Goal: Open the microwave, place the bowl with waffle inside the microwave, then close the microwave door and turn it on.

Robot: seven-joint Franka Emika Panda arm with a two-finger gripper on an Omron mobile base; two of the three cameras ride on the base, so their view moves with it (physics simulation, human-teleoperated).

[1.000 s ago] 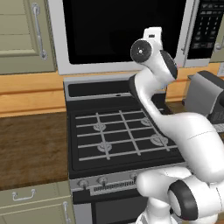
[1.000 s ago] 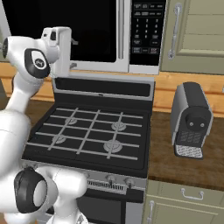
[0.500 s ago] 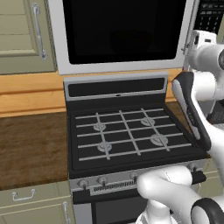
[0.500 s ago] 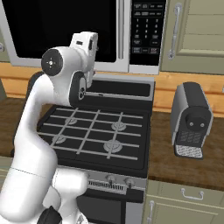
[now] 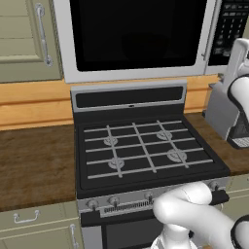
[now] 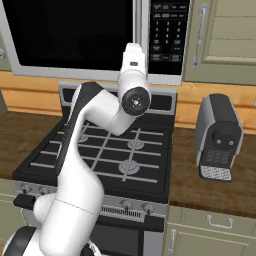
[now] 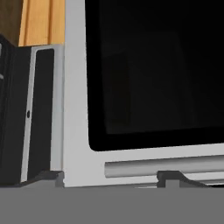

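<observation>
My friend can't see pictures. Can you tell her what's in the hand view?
Very close up and rolled sideways, the closed microwave door shows its white frame, black glass and grey bar handle. The hand's two dark fingertips poke up just under that handle. Beside the door are the black stove back and a strip of wooden wall.

The arm [image 6: 85, 150] is glossy white, built of thick rounded links that swell at each joint like smooth tubing. A dark charcoal strip runs along one side of the upper link [image 6: 75, 117]. At the wrist sits a round dark cap [image 6: 136, 100] with a pale ring and small centre mark. Above it the last link [image 6: 133, 62] is a slimmer white block bearing a small dark dot. Black collars [image 5: 240, 233] close the lower joints near the base.
</observation>
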